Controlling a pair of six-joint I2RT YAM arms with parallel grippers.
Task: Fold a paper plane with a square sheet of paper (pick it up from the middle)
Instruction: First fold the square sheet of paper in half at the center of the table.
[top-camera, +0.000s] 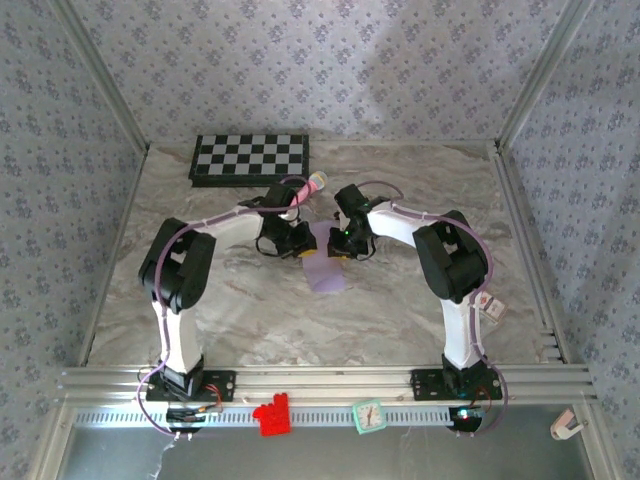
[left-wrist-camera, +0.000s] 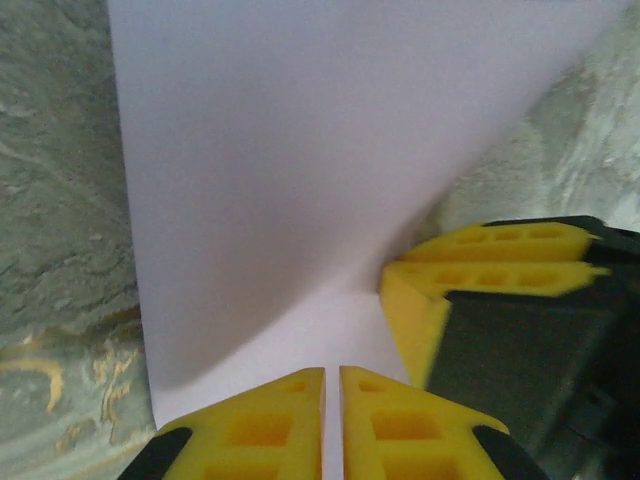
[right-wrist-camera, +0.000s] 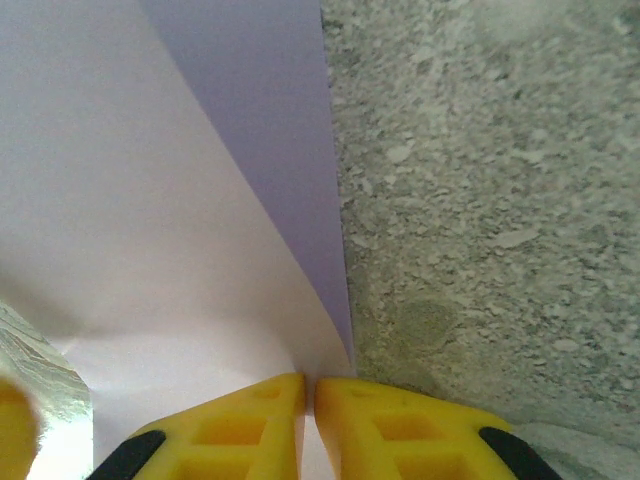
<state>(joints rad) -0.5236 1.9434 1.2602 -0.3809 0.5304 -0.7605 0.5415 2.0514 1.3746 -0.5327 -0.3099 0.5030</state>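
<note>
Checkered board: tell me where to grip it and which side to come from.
Grip the checkered board at the middle of its near long edge, coming in low from the arms' side. It lies flat at the far left of the table, likely too broad to span from above, and that dark, thick edge faces the arms. It may need tipping up first.

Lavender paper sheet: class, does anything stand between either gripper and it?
Nothing visible does. The left gripper and the right gripper are both closed on the square sheet of paper, close beside each other.
</note>
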